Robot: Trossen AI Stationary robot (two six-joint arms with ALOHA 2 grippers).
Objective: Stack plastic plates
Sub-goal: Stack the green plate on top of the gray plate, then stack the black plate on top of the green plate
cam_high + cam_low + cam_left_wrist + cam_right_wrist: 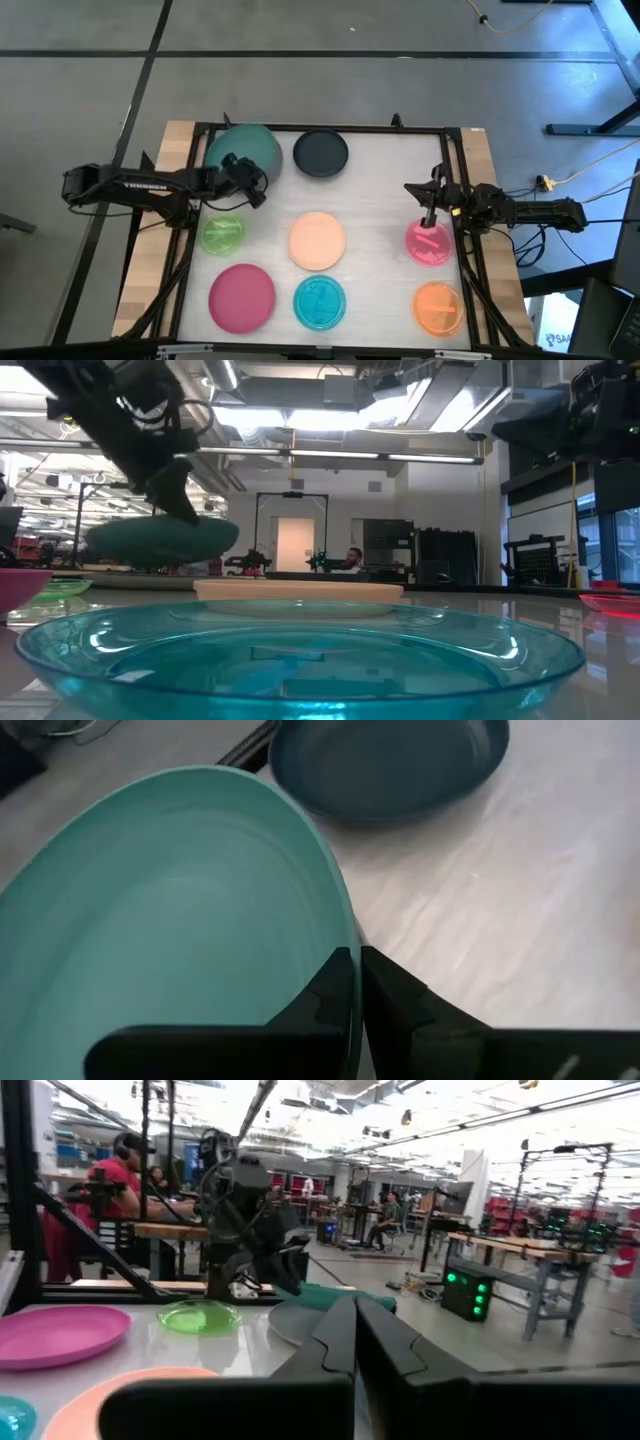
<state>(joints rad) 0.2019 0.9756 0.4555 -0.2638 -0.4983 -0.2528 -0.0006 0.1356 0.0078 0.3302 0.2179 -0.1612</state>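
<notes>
- Left gripper fingers are pinched on the rim of the teal plate, one finger inside the rim and one outside, with only the thin plastic edge between them.
- Teal plate hangs off the table in the low view, tilted slightly, gripped at its near edge.
- Just past the left fingers lies the navy plate, flat on the pale table; its rim is close to the teal plate's but apart.
- Right gripper has its fingers drawn together with nothing between them, as its wrist view shows; it hovers high over the table.
- Beside the left fingers, toward the front, lies the light green plate, translucent and small.
- Further out lie the peach plate, the magenta plate, the cyan plate and the orange plate, all apart from each other.
- Every plate is round, shallow and smooth; cyan, green, orange and pink look see-through, the rest opaque.
</notes>
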